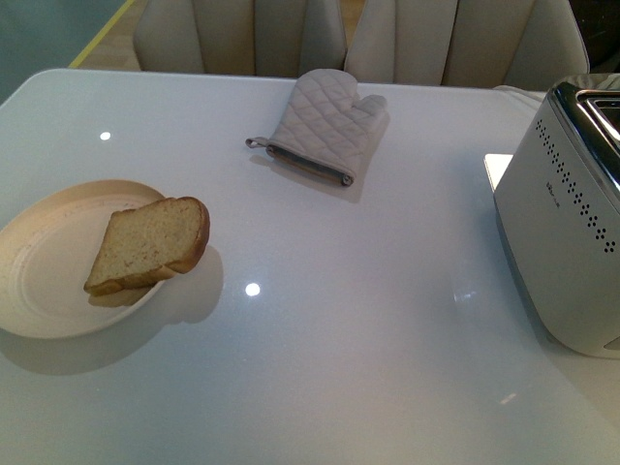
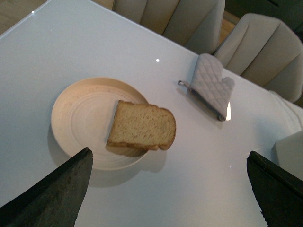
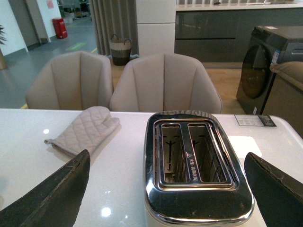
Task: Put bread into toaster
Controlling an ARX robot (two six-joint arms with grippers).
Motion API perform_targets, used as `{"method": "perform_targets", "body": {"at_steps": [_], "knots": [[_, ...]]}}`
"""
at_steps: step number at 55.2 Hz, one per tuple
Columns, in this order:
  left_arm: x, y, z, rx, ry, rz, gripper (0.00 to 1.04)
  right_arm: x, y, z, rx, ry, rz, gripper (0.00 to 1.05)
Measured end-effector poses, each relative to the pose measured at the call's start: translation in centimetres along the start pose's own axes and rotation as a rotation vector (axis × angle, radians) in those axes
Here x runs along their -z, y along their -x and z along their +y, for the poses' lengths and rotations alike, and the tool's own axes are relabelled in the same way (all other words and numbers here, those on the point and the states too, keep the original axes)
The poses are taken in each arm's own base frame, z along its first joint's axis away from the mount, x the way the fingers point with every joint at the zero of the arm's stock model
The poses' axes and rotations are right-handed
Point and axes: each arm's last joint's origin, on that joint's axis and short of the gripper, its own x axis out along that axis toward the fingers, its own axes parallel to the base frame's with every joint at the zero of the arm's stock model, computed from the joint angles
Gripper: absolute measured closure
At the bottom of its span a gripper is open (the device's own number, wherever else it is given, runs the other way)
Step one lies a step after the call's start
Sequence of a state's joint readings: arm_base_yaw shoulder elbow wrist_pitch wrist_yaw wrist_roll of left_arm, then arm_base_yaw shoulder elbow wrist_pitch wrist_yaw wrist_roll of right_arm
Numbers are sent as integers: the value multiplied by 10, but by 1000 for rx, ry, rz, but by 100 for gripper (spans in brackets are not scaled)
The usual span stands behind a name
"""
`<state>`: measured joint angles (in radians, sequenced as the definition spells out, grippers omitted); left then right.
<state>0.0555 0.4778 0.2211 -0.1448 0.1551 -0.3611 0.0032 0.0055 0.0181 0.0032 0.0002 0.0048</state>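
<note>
Opening stage of the task: nothing is grasped, and we judge the step in hand to be the approach to the bread (image 1: 150, 244). In the front view, where neither arm appears, the bread lies at 9 o'clock on the table (image 1: 368, 368). It rests on a plate (image 1: 39, 291) and is propped on the rim at the plate's 3 o'clock side, with its rounded top raised and overhanging the rim. The toaster (image 1: 572, 223) stands well apart at 3 o'clock on the table, and a mitt (image 1: 325, 121) lies near 12 o'clock, clear of the line between the two. The left wrist view shows the left gripper (image 2: 169, 156) above the plate with its jaws spread wide and empty, the bread framed between them. The right wrist view shows the right gripper (image 3: 166, 155) likewise spread wide and empty, looking down on the toaster, where we see both slots (image 3: 191, 151) unoccupied. We judge that the next move belongs to the left arm: it must descend over the bread and close on it. The raised, overhanging end should offer the easier purchase, since the low end lies flat against the plate. The slice must then travel toward 3 o'clock and be turned on edge to line up with a slot. A loose grip on so thin a slice could let it swing or slip.
</note>
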Motion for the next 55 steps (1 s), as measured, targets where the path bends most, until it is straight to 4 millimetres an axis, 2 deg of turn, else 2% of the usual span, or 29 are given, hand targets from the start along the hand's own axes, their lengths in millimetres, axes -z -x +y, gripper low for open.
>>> {"method": "perform_targets", "body": {"at_steps": [2, 8, 17, 21, 26, 34, 45, 55], "knots": [[-13, -12, 0, -7, 6, -19, 7, 0, 0, 0, 0, 0, 0, 9], [-33, -51, 12, -48, -36, -45, 7, 0, 0, 0, 0, 0, 0, 9], [-38, -113, 48, -164, -65, -16, 7, 0, 0, 0, 0, 0, 0, 9], [-32, -141, 70, -217, -73, 22, 7, 0, 0, 0, 0, 0, 0, 9], [-15, -173, 98, -291, -67, 118, 7, 0, 0, 0, 0, 0, 0, 9], [14, -209, 131, -354, -59, 248, 7, 0, 0, 0, 0, 0, 0, 9], [37, -241, 155, -416, -95, 324, 7, 0, 0, 0, 0, 0, 0, 9], [51, -257, 162, -429, -97, 370, 7, 0, 0, 0, 0, 0, 0, 9]]}}
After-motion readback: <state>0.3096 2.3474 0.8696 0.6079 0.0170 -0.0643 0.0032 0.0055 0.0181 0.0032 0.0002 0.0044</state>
